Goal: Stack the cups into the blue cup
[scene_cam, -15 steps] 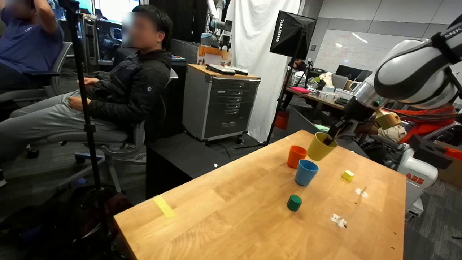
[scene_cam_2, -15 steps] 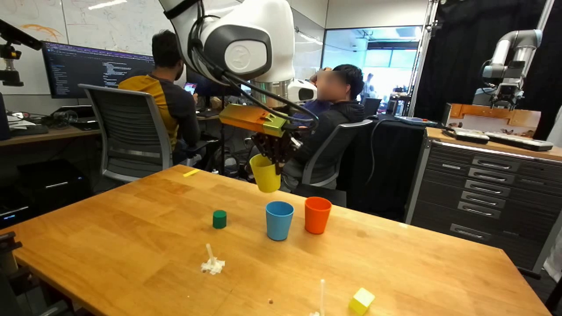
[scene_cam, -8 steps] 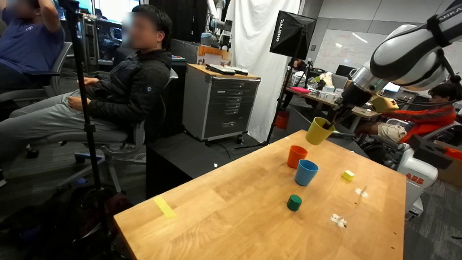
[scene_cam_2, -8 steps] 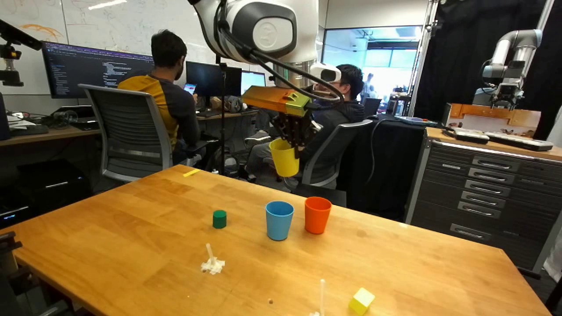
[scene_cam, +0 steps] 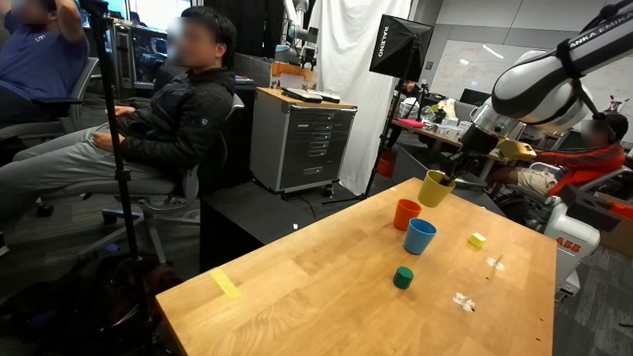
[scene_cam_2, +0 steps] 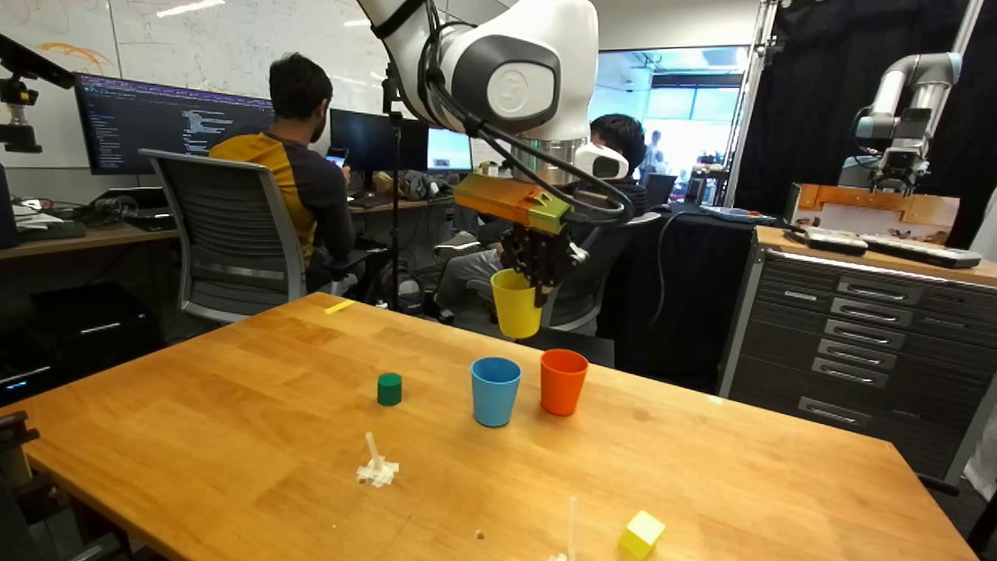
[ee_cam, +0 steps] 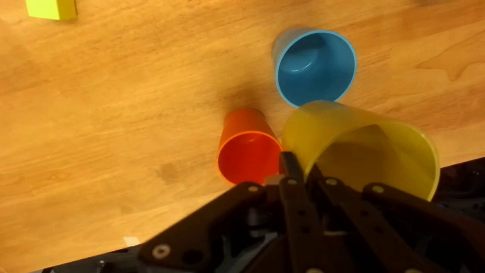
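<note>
Your jaws are clamped on the yellow cup (scene_cam_2: 516,308), tilted and higher than the blue cup (scene_cam_2: 494,396).
On the worktop (scene_cam_2: 257,374), the orange cup (scene_cam_2: 563,382) stands just beside your blue cup, the green block (scene_cam_2: 389,389) on the blue cup's opposite side; farther from it are the yellow cube (scene_cam_2: 642,535) and two taped rods (scene_cam_2: 371,446).

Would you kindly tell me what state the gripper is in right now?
Gripper: closed, holding the yellow cup by its wall.
</note>
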